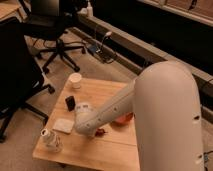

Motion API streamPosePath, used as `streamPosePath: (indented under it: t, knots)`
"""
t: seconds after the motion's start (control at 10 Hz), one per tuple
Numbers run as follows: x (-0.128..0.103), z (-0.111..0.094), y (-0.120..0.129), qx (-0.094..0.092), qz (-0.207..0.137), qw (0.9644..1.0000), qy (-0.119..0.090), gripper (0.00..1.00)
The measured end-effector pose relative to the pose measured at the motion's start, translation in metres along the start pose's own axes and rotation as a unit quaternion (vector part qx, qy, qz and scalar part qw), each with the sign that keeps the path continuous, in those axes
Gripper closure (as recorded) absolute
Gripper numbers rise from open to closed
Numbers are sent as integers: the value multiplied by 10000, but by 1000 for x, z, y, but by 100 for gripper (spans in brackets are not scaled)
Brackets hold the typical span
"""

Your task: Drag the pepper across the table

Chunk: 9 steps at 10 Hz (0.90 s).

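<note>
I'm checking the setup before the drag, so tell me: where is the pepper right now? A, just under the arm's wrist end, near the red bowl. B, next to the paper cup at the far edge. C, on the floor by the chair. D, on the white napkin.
A: the pepper is held in the gripper at the end of the arm, beside the bowl, far from the cup and off the napkin.

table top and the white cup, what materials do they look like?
Table: looks like light wood with a matte finish; pale boards with faint plank lines.
White cup: probably paper or plastic, matte and opaque; which one is not clear.
The gripper sits low over the table's front, holding the pepper, mostly hidden by the arm.
</note>
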Motion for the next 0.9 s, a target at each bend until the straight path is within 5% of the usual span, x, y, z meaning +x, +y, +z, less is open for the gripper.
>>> streamPosePath:
  t: [0.9]
  knots:
    - [-18,5,-43,5,152,9998,-86,76]
